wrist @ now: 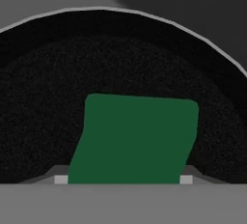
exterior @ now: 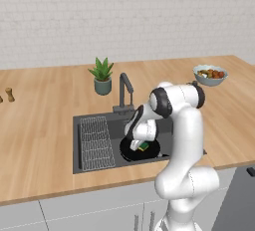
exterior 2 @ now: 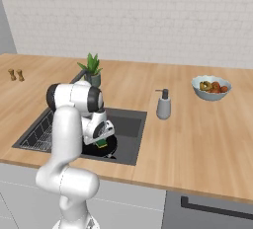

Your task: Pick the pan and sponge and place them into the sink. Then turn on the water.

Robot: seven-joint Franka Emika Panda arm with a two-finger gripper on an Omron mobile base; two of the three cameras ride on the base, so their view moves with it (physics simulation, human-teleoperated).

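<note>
The black pan (exterior: 151, 153) lies in the right half of the dark grey sink (exterior: 89, 121), and its rim curves across the hand view (wrist: 120, 63). My gripper (wrist: 123, 179) hangs low over the pan, shut on the green and yellow sponge (wrist: 137, 136), which sits squarely between the two fingertips. From the base views the sponge (exterior: 144, 147) (exterior 2: 102, 143) is just above the pan's floor (exterior 2: 109, 149); whether it touches is unclear. The dark faucet (exterior: 124, 88) stands at the basin's back edge. The water is out of view.
A wire rack (exterior: 94, 142) fills the sink's left half. A potted plant (exterior: 102, 75) stands behind the faucet. On the right are a soap dispenser (exterior 2: 163, 104) beside the basin and a bowl of food (exterior 2: 211, 87). Two small shakers (exterior 2: 16, 75) sit far left.
</note>
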